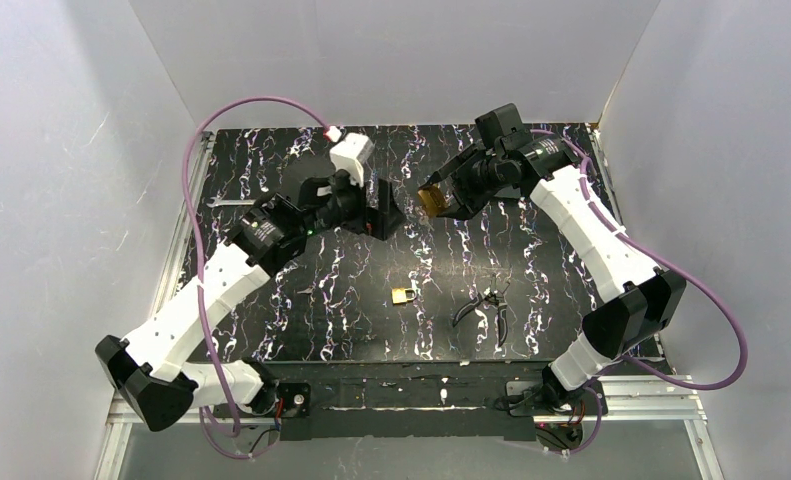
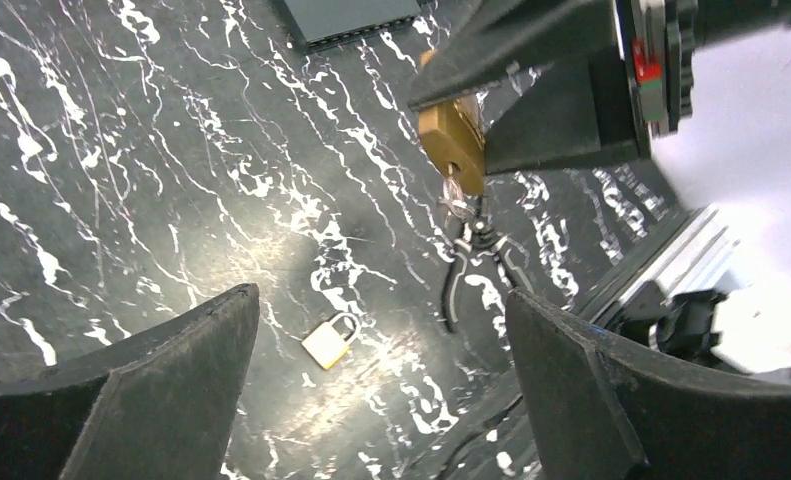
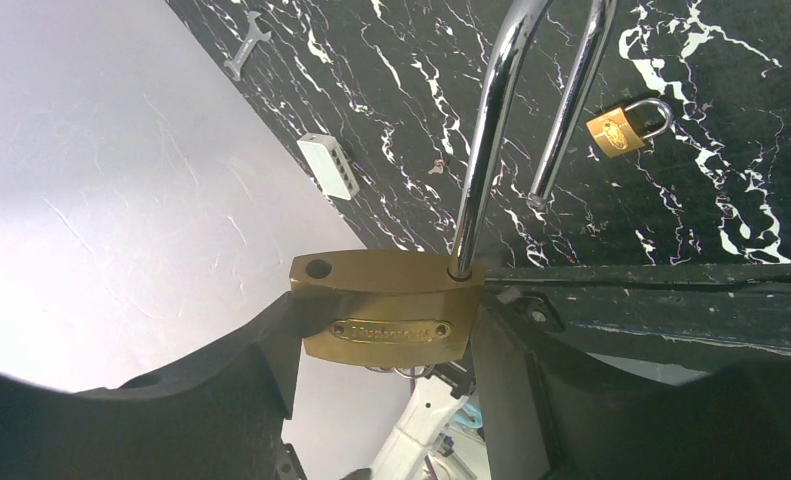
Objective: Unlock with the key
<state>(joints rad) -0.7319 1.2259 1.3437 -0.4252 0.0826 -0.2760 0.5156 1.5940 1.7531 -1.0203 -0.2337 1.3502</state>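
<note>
Brass padlock (image 3: 371, 285), shackle open, is clamped in my R tool (image 3: 386, 345). Key (image 2: 455, 192) sticks out of padlock's underside. L tool (image 2: 381, 295) is spread wide, near padlock, not touching it.

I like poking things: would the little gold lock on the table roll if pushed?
Probably not: the little lock lies flat, so it would likely slide. It looks like brass, probably heavy for its size. Smooth metal, maybe slippery.

Right end effector (image 1: 441, 196) holds a large brass padlock (image 1: 431, 203) aloft.
</note>
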